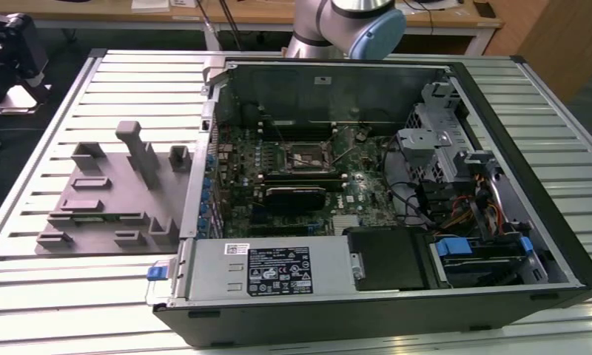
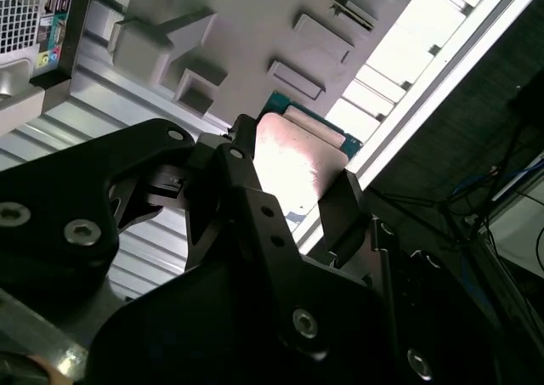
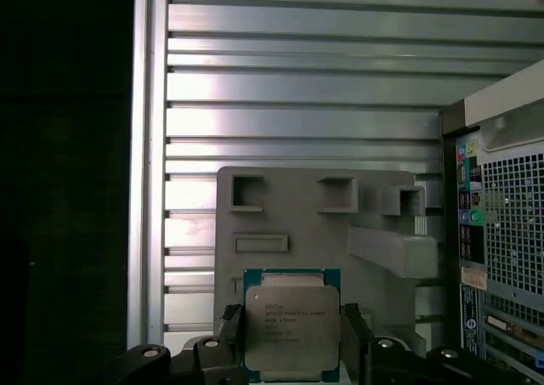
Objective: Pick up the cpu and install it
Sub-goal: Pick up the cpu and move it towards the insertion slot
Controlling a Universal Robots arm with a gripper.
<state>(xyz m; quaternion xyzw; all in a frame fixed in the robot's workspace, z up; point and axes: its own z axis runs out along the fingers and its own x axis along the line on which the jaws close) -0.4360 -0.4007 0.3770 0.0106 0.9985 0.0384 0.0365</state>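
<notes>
Gripper (image 3: pixel 291 344) clamped on cpu (image 3: pixel 291 313) — chip between its jaws; grey tray (image 3: pixel 280 206) beneath

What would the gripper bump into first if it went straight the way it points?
Probably the grey fixture tray, lying beyond the cpu that the gripper holds, though depth is unclear.

Glare whitens the cpu (image 2: pixel 293 168) and slatted table (image 3: pixel 297 121); edges fall dark.
</notes>
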